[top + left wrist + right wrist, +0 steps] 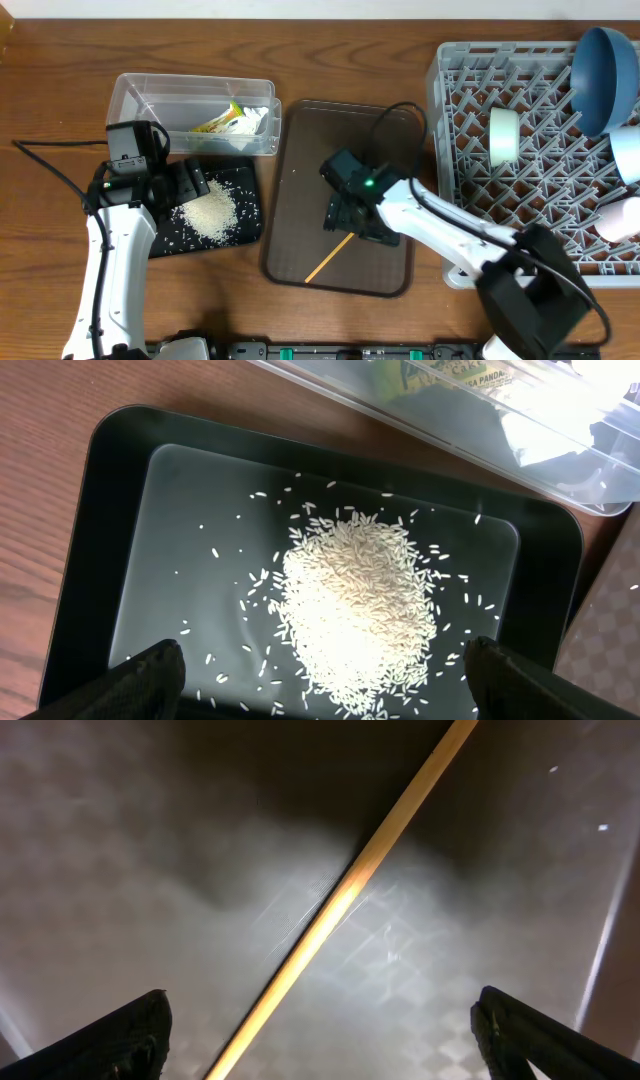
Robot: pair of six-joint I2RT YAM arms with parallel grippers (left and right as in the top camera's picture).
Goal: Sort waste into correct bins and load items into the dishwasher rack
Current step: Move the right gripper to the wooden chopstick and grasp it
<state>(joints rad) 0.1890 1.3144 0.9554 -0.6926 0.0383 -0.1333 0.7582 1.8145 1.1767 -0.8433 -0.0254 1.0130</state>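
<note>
My left gripper (pixel 193 184) (pixel 320 672) is open and empty, well above the black bin (pixel 246 190) (pixel 100 510), which holds the heap of rice (pixel 208 215) (pixel 355 605). The clear tub (pixel 150 92) (pixel 480 415) behind it holds the snack wrapper (pixel 222 122) (pixel 440 372) and the white tissue (pixel 256 118) (pixel 545 435). My right gripper (pixel 350 214) (pixel 320 1030) is open, its fingers either side of the thin wooden stick (pixel 330 258) (pixel 350 890). The grey rack (pixel 530 170) holds the dark blue plate (pixel 605 65), pale mint bowl (pixel 503 135), light blue bowl (pixel 628 150) and pinkish-white cup (pixel 620 218).
The stick lies on the flat brown tray (pixel 300 150) (pixel 120 870) between the bins and the rack. A black cable (pixel 50 165) runs across the wooden table at the left. The right arm reaches from the front right across the rack's corner.
</note>
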